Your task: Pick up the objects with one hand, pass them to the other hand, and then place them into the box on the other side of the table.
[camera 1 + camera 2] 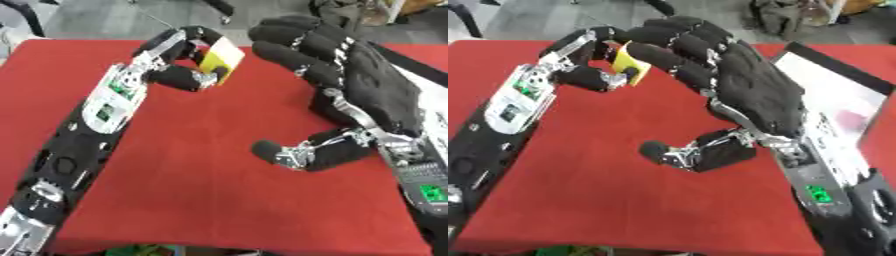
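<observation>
Your red table [201, 200] fills the frame, with a white-floored box [837, 100] at the right edge. Your right hand [367, 85] spreads open at upper right, fingers nearing the yellow-and-white block [220, 59], which your left hand [179, 60] pinches at upper centre.

I count one yellow-and-white block [221, 59], pinched in my left hand [179, 60]. My right hand [350, 85] makes two hands in all. One bench [201, 190], covered in red. One box [833, 95], black-rimmed with a pale inside, on my right.
</observation>
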`<state>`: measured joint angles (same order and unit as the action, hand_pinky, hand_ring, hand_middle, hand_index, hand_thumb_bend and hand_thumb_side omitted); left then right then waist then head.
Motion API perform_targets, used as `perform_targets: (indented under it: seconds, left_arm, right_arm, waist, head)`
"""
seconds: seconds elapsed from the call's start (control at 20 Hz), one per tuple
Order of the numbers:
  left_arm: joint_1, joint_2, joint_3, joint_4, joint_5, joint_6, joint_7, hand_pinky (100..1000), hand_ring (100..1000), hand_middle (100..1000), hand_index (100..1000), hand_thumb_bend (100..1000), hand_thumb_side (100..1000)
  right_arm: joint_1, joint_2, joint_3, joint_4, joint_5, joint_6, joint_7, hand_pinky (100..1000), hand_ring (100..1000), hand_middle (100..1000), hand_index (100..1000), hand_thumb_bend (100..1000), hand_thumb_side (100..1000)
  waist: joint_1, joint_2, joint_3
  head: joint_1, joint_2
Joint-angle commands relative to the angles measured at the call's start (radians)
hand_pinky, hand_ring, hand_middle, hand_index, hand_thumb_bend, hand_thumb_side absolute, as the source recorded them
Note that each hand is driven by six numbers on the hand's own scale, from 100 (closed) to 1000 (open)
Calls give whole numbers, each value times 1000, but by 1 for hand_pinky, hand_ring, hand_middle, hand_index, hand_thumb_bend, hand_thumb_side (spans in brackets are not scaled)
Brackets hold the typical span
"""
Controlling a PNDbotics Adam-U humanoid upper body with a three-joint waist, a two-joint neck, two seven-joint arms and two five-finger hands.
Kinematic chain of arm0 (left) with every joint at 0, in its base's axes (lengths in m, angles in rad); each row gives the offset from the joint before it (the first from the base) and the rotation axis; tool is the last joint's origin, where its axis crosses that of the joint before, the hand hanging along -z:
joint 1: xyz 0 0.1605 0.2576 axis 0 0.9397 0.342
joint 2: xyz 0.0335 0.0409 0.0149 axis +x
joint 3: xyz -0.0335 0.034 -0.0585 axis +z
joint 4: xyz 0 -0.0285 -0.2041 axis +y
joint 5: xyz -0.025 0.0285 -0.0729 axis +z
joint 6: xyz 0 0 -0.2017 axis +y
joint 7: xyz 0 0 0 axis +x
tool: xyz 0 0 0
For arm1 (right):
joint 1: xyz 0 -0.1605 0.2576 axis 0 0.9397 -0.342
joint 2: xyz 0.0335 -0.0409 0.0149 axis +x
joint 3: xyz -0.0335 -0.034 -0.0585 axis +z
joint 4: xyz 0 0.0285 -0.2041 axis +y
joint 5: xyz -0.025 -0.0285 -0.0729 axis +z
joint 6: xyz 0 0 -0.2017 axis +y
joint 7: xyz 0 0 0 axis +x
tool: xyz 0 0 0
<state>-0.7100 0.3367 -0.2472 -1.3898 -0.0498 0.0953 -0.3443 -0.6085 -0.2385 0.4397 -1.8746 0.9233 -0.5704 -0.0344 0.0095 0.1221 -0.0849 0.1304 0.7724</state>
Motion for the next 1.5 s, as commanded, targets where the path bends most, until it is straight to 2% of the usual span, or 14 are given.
perform_targets:
  seconds: [0.05,0.65,1.1,1.5]
  left_arm:
    - [-22,2,-16,-36,53,14,-26,665,442,403,501,100,100]
    - [-90,79,-126,-68,137,50,-183,666,450,412,511,100,100]
    - [-109,119,-167,-86,161,80,-242,659,455,418,518,100,100]
    - [-106,139,-174,-113,190,99,-255,660,456,420,520,100,100]
  right_arm:
    - [-20,9,1,5,20,1,-19,893,906,885,974,371,527]
    - [-15,-1,22,31,51,-27,-41,883,882,870,959,331,490]
    - [-1,-9,8,43,83,-17,-25,886,887,877,960,313,477]
    - [18,-6,-14,86,112,1,7,884,878,864,969,310,482]
  waist:
    - [-2,-8,2]
    - [2,-7,-3]
    - [5,-13,-6]
    - [8,-12,-8]
  head:
    - [-8,-2]
    - [-19,-2]
    - [-20,-2]
    - [-23,-2]
